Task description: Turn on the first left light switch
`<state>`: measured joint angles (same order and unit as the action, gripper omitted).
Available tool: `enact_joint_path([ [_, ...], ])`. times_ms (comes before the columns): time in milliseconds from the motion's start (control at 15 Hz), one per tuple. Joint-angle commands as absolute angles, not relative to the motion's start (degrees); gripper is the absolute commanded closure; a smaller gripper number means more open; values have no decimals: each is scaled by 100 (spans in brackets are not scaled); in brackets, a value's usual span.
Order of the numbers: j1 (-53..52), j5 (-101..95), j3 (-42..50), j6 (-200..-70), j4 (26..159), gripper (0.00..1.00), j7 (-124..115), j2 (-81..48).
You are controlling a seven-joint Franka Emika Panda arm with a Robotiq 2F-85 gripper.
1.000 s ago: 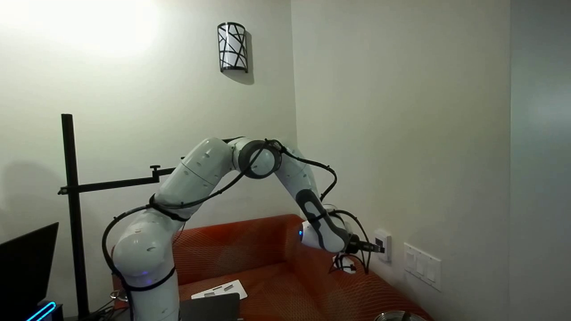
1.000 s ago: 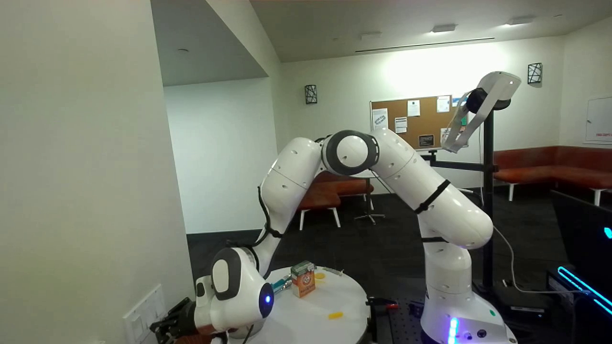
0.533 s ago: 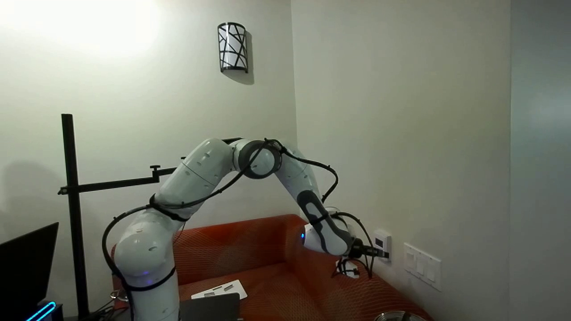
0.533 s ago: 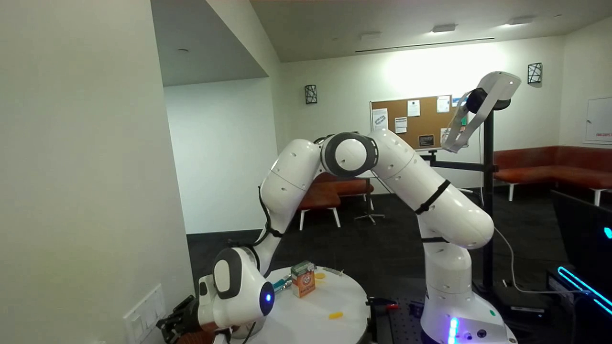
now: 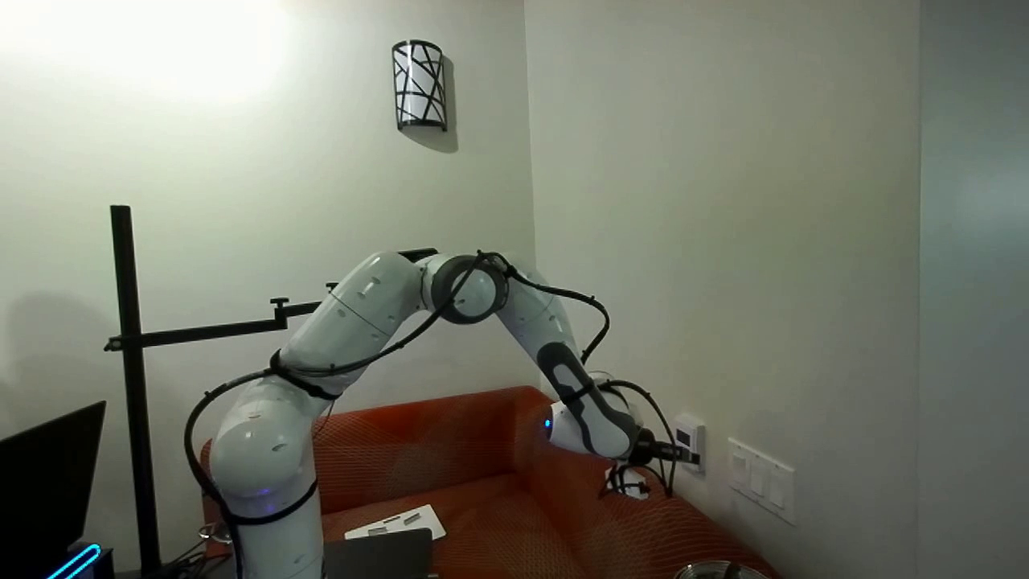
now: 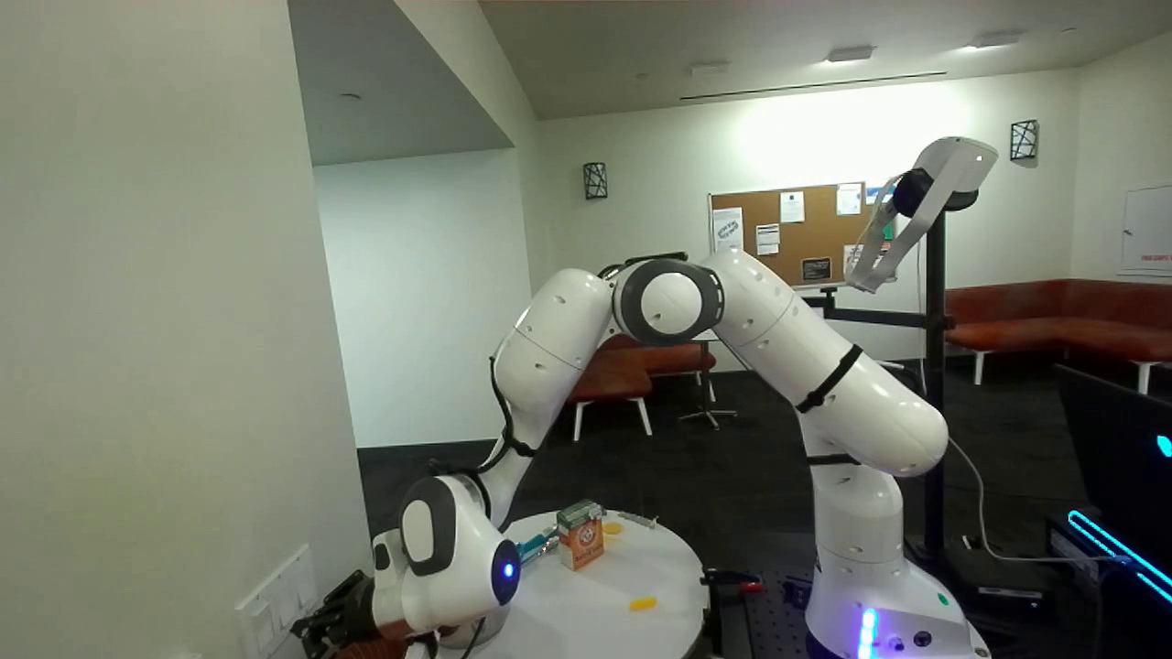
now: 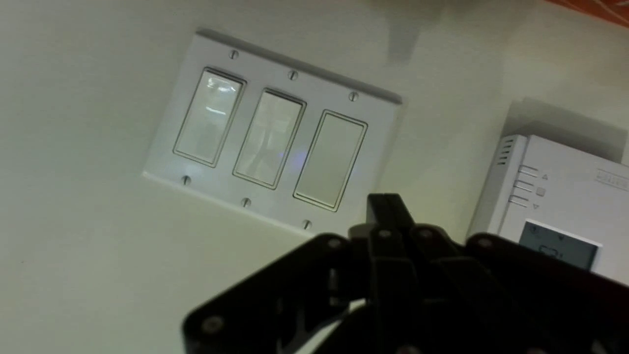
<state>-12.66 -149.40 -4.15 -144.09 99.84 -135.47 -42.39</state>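
Observation:
A white plate with three rocker switches is on the wall in both exterior views (image 5: 764, 499) (image 6: 275, 586). It fills the upper middle of the wrist view (image 7: 275, 204). The left switch (image 5: 739, 470) is the one nearest the thermostat; the wrist view is upside down, so there it is the rightmost rocker (image 7: 330, 160). My gripper (image 7: 385, 206) is shut and empty, its two fingertips together. In the wrist view the tips appear just beside the plate's lower right corner, between plate and thermostat. In both exterior views the gripper (image 5: 693, 457) (image 6: 302, 631) is near the wall. Contact is not visible.
A white thermostat (image 5: 696, 434) is on the wall beside the plate, partly behind the fingers; it also shows in the wrist view (image 7: 570, 191). An orange sofa (image 5: 522, 515) stands below. A round white table (image 6: 632, 558) holds an orange box (image 6: 580, 540) and small items.
Over the first half second the gripper moved slightly down and toward the switch plate in an exterior view, uncovering the thermostat's screen. Since then it has shifted only a little.

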Motion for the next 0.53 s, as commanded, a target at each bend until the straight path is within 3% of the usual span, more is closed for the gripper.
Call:
enact_joint_path([
  [0, -1377, -14940, -228, -14631, 9713, 100, -13644, -4370],
  [467, -1505, -14940, -45, -14738, 9344, 100, -13613, -4584],
])
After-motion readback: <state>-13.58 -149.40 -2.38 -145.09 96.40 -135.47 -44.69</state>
